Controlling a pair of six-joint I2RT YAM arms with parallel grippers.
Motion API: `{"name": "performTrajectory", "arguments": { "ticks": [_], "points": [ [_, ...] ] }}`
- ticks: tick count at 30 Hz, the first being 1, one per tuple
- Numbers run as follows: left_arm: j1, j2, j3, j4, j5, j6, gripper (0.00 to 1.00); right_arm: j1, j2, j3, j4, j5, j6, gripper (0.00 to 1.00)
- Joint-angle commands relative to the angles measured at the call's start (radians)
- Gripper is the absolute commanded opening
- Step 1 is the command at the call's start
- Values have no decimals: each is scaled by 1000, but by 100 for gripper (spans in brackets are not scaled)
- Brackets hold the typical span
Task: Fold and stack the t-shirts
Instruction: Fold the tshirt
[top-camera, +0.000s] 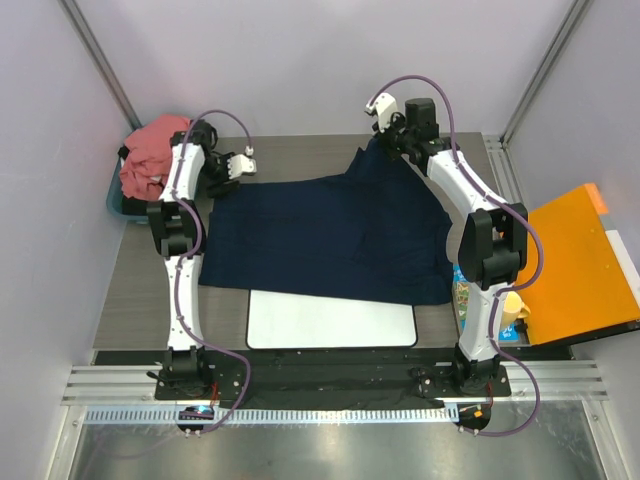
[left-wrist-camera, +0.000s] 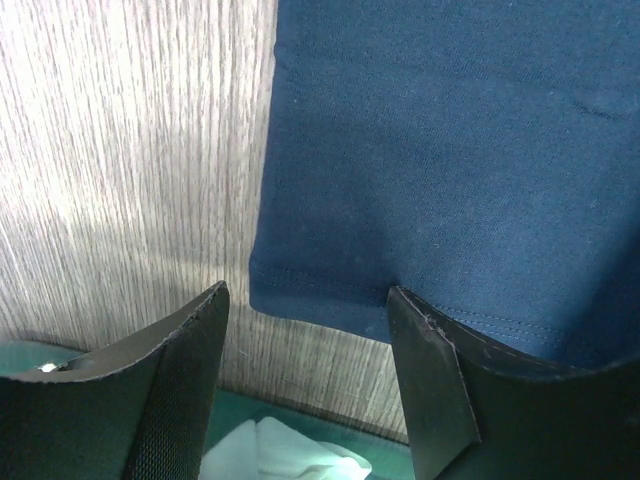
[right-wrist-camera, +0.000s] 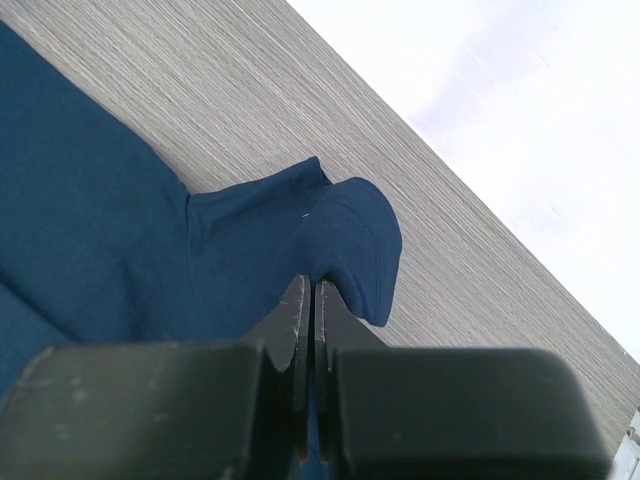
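The navy t-shirt (top-camera: 330, 235), a smooth matte knit, lies spread on the grey wood-grain table (top-camera: 130, 290), its 6 o'clock edge meeting the white rounded mat (top-camera: 330, 320). At 1 o'clock a corner rises in a peak into the right gripper (top-camera: 383, 140), which is clamped on it; its wrist view shows cloth curled round the closed tips. At 10 o'clock the left gripper (left-wrist-camera: 305, 300) stands spread, holding nothing, over a hem corner whose stitching only the wrist view shows. The salmon-pink t-shirt (top-camera: 150, 155) sits crumpled in a teal bin (top-camera: 113, 198) at 10 o'clock
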Motion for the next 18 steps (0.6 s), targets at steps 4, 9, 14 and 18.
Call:
{"name": "performTrajectory", "arguments": {
  "ticks": [4, 9, 14, 18],
  "points": [
    [8, 107, 7, -67, -72, 72, 66, 14, -42, 27, 3, 19, -18, 1],
    [-3, 130, 18, -150, -86, 138, 66, 14, -50, 30, -6, 30, -19, 1],
    [-18, 132, 18, -227, -101, 196, 62, 15, -54, 36, -22, 28, -21, 1],
    [-32, 133, 15, -267, -103, 210, 58, 18, -56, 39, -28, 28, -21, 1]
  ]
}}
